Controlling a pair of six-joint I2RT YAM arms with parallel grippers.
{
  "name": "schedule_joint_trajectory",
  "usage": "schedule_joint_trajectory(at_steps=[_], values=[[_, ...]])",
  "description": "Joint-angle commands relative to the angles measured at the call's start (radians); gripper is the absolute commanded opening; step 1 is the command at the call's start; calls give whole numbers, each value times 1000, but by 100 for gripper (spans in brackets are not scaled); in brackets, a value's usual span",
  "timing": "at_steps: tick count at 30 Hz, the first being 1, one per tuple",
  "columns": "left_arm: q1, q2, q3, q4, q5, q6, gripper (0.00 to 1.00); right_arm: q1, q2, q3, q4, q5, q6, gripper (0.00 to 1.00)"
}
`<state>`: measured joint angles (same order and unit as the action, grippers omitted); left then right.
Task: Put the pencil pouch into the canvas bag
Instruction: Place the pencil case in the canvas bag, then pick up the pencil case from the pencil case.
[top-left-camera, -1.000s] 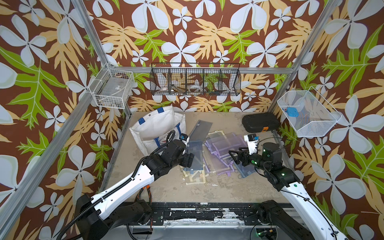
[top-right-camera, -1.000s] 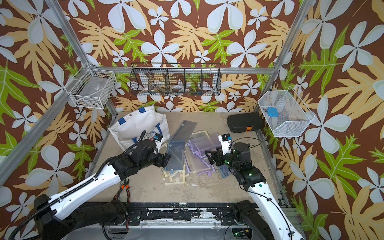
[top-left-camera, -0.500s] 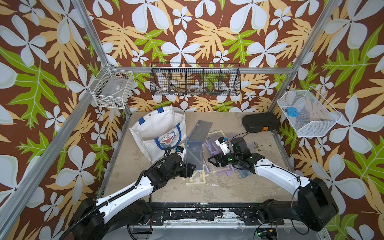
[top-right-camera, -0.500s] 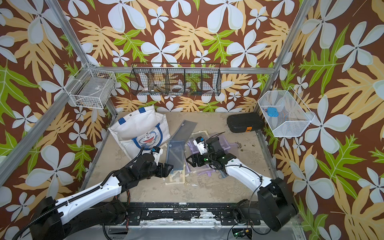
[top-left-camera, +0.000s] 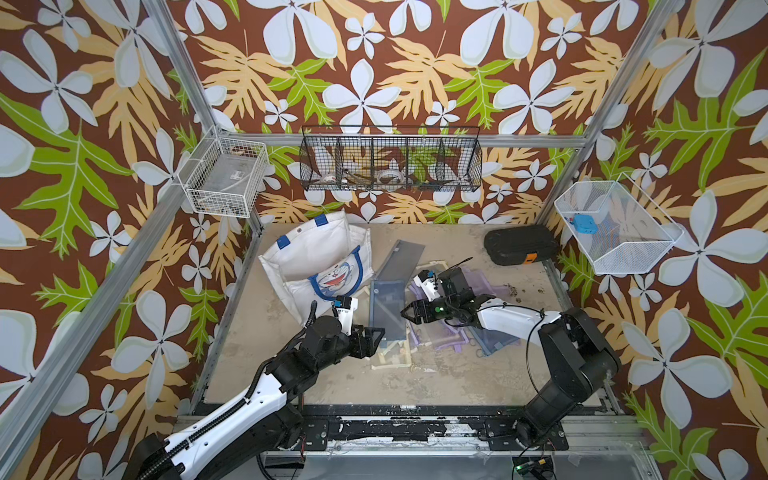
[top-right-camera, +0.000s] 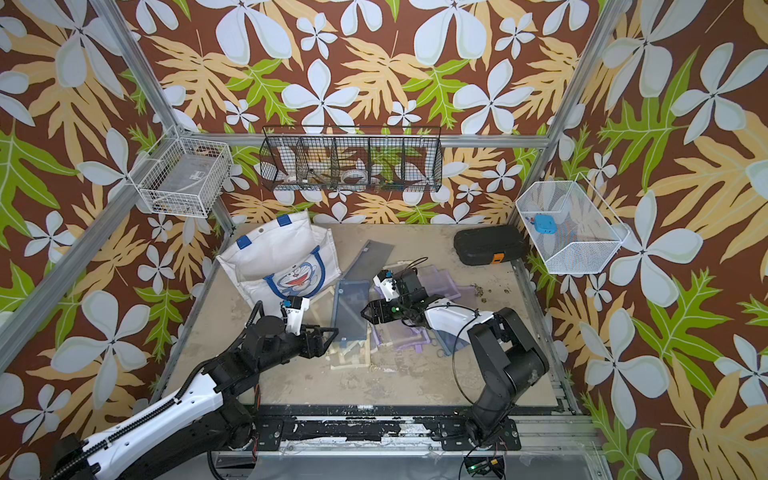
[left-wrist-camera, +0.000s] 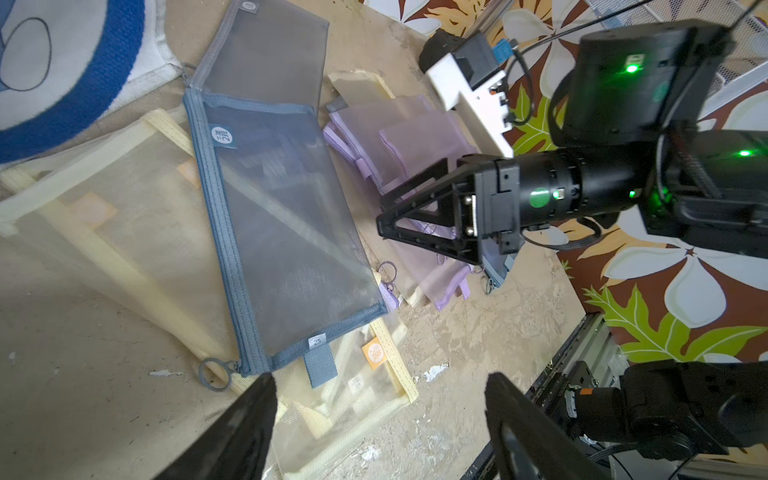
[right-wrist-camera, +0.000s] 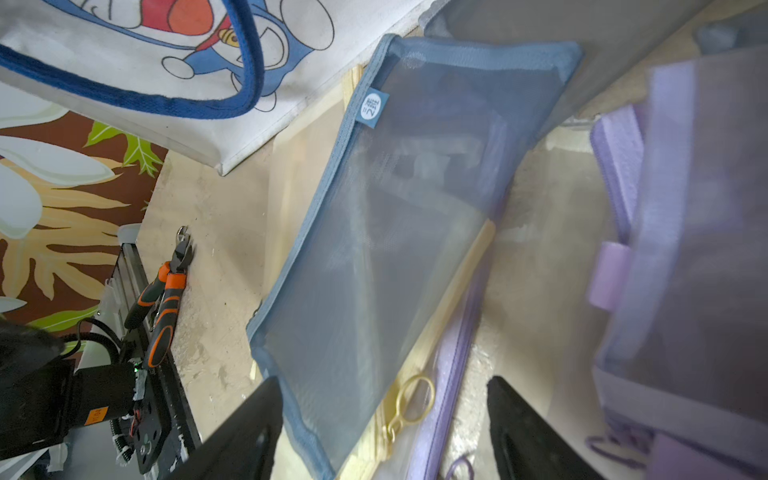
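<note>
The sandy table (top-left-camera: 332, 382) is bare along its near edge except for orange-handled pliers toward the left. The white canvas bag (top-left-camera: 316, 253) slumps at the far left, its mouth open. Just beside it, the blue-grey mesh pencil pouch (top-left-camera: 388, 307) lies flat on yellow mesh pouches (left-wrist-camera: 104, 199), its contents too blurred to make out. The right arm partly hides the purple mesh pouches (left-wrist-camera: 399, 141). The left end effector (top-left-camera: 376, 338) and right end effector (top-left-camera: 409, 312) flank the pouch, both released and grasping nothing.
</note>
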<state>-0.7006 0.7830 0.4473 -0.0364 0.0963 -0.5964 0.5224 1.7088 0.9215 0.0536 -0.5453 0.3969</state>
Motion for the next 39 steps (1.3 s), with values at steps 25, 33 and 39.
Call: schedule_joint_trajectory(at_steps=[25,33,39], values=[[23,13,-24,117,82,-36,76,2,235,127,186,-87,115,41],[23,4,-28,105,93,-33,76,4,243,164,151,-49,100,36],[23,-2,-26,99,89,-30,76,4,271,201,119,-38,80,29]])
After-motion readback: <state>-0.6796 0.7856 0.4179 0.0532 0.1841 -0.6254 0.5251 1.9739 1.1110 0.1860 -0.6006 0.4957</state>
